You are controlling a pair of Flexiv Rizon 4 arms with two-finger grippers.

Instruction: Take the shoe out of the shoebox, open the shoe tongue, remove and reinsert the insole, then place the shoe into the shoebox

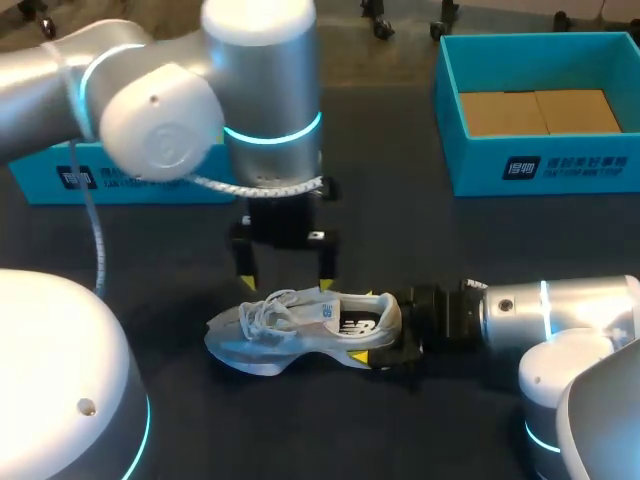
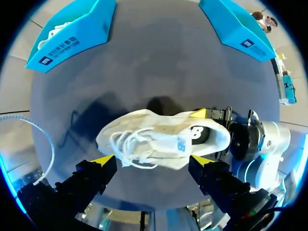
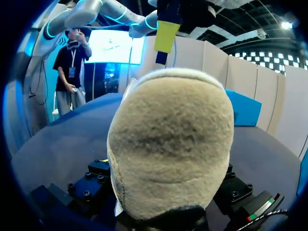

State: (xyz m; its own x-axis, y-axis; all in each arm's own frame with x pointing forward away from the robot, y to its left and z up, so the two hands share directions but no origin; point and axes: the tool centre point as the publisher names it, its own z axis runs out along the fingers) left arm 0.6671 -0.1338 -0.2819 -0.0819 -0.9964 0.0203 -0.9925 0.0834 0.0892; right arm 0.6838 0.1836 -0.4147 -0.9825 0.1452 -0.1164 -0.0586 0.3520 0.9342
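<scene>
White sneaker sits on the table, well apart from the shoebox, heel clamped in the right gripper. Left gripper hangs over the laces, fingers spread wide. Best to lower it, pinch only the tongue and lift gently while the right arm braces the heel.

Dark table: white shoe mid-table, blue shoebox far right, second blue box far left.

You see a dark table spread before you, with a second blue box at its far left.
</scene>
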